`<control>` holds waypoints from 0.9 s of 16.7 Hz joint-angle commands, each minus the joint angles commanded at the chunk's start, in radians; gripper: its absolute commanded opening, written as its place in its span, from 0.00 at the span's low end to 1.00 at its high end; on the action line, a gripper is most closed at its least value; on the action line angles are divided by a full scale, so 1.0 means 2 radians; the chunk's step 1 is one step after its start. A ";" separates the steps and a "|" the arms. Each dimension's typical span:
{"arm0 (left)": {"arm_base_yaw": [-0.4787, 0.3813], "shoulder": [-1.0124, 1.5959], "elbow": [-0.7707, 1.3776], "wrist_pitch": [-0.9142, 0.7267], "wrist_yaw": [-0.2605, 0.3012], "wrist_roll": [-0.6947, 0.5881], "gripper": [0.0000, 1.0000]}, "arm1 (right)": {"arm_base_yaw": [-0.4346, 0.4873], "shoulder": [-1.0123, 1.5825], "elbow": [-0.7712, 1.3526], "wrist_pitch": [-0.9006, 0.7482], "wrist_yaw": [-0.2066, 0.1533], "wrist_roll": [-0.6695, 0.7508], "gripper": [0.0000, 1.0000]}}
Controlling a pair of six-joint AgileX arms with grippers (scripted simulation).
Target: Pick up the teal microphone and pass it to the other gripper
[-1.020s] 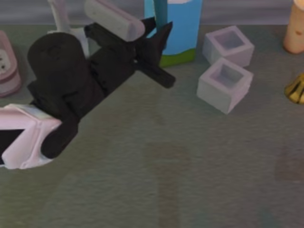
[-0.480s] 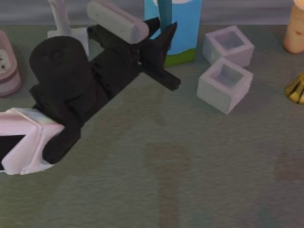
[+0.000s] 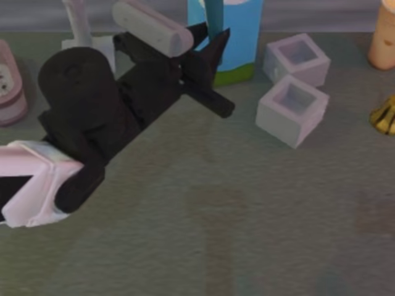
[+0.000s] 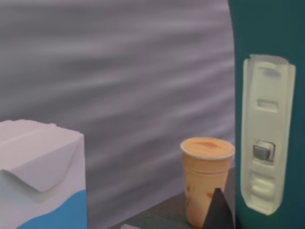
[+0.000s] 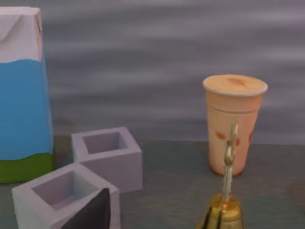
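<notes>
Stillness now at the far edge of the table [image 3: 216,234]. A second ago the left arm was sliding a touch toward the right and toward us. Over the last half second it has all but stopped, and the left gripper [image 3: 210,38] sits in front of the blue carton [image 3: 244,37].

The mic [image 3: 213,13] is right there, its teal handle standing upright between the two black fingers. They look closed on it from either side, and I'd call that a firm grip. The head runs off the top view, so I can't see it. The left wrist view is filled on one side by that handle, and its white switch patch [image 4: 267,138] faces the lens (that close, it has to be in hand).

So the pickup reads as done, and the pause looks like the arm settling before the pass.

The right gripper [image 5: 90,212] is nowhere in the top view. Only a dark tip shows in its own wrist view, low beside the two grey cubes [image 3: 290,110] and the bell [image 3: 384,114], and I can't tell how it is set. It appears parked, well apart from the mic.

For the handover, the left arm will likely need to carry the mic out over the open middle, clear of the carton and cubes, while the right comes up to meet it.
</notes>
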 joint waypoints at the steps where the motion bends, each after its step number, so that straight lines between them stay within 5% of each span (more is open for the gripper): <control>1: 0.000 0.000 0.000 0.000 0.000 0.000 0.00 | 0.010 0.022 0.014 0.008 -0.008 -0.002 1.00; 15: 0.000 0.000 0.000 0.000 0.000 0.000 0.00 | 0.206 0.526 0.323 0.195 -0.164 -0.025 1.00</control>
